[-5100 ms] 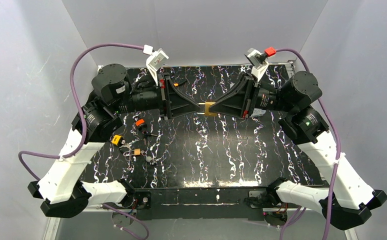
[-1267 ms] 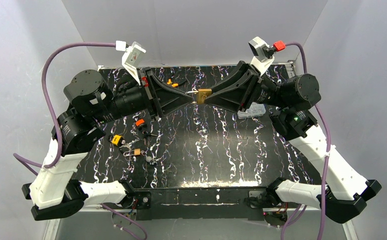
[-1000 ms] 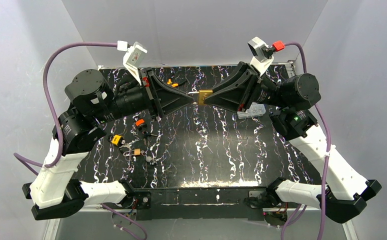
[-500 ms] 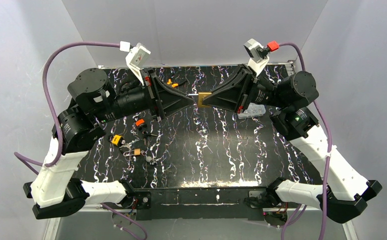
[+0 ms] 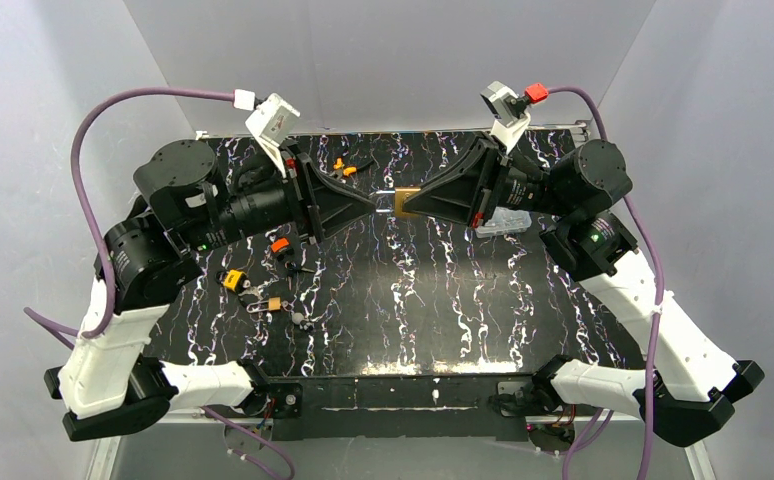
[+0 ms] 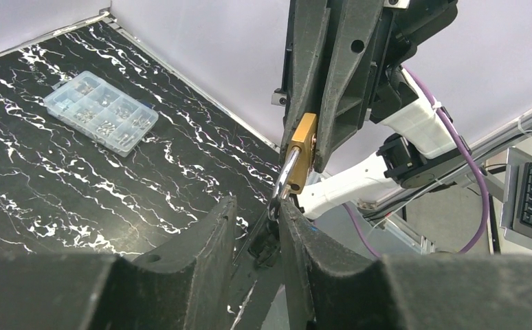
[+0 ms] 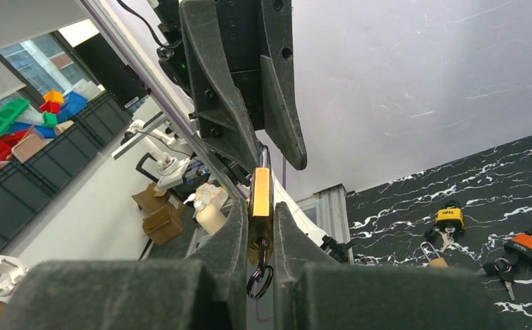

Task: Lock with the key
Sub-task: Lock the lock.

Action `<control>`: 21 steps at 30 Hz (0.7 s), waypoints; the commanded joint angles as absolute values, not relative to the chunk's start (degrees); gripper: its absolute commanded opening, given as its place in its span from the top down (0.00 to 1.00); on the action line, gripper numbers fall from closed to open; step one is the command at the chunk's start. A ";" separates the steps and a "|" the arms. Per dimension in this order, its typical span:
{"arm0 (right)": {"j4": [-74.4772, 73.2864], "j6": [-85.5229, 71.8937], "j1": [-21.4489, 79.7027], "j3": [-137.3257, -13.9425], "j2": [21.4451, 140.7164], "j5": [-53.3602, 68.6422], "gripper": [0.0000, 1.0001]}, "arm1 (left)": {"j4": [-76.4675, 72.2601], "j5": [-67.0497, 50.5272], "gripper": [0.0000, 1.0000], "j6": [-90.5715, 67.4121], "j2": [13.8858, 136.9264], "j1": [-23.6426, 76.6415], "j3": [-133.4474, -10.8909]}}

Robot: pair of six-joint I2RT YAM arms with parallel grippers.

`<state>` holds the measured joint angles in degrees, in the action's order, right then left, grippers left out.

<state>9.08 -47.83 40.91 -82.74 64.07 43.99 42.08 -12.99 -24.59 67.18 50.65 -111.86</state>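
- Padlock [image 5: 409,201]: brass body held in mid-air above the far middle of the table [image 5: 443,300], between the two meeting grippers. Its shackle points to the left arm and its keyed end to the right arm.
- Spare locks [image 5: 263,275]: a yellow, an orange and a small brass one lie on the table at the left, well apart from the work. They play no part in this step.
- Left gripper [image 5: 376,204]: jaws partly parted and holding nothing, with the shackle tip lying in the gap.
- Shackle [image 6: 288,175]: seen broadside from above, but whether it is seated in the body cannot be told. If it needs pressing home, the push is best made straight along its legs, with the jaws centred on it.
- Right gripper [image 7: 259,210]: closed flat on both brass faces. This grip probably has to stay firm and square so the body does not twist under any push or turn.
- Key ring [image 7: 260,282]: hangs below the body between the right fingers, and the key itself is mostly hidden. Reaching it looks tight, and the loose ring could snag.
- Clear parts box [image 6: 102,113]: on the table under the right arm, away from the work.
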 commanded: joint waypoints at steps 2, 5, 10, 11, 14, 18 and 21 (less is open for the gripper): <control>11.53 -48.70 40.99 -84.47 63.19 45.06 0.99 | 43.10 -12.62 0.73 -22.61 66.62 50.66 -113.96; 11.44 -48.83 41.00 -84.37 63.31 45.13 0.99 | 43.22 -12.98 0.75 -22.44 66.90 50.64 -114.10; 11.09 -48.87 41.00 -84.47 63.54 45.24 0.99 | 43.01 -14.02 0.76 -22.41 67.38 50.65 -114.32; 11.08 -48.87 41.00 -84.46 63.57 45.29 0.99 | 42.98 -14.25 0.76 -22.41 67.50 50.66 -114.39; 11.04 -48.95 41.03 -84.48 63.64 45.29 0.99 | 42.88 -14.73 0.77 -22.44 67.72 50.66 -114.42; 10.75 -48.94 40.98 -84.40 63.71 45.25 0.99 | 42.55 -15.10 0.78 -22.58 67.87 50.63 -114.40; 10.72 -48.88 40.99 -84.29 63.55 45.15 0.99 | 42.77 -15.15 0.80 -22.66 68.07 50.63 -114.52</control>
<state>8.65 -48.15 40.88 -82.74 64.12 44.86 42.61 -14.34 -23.14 67.85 50.65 -113.01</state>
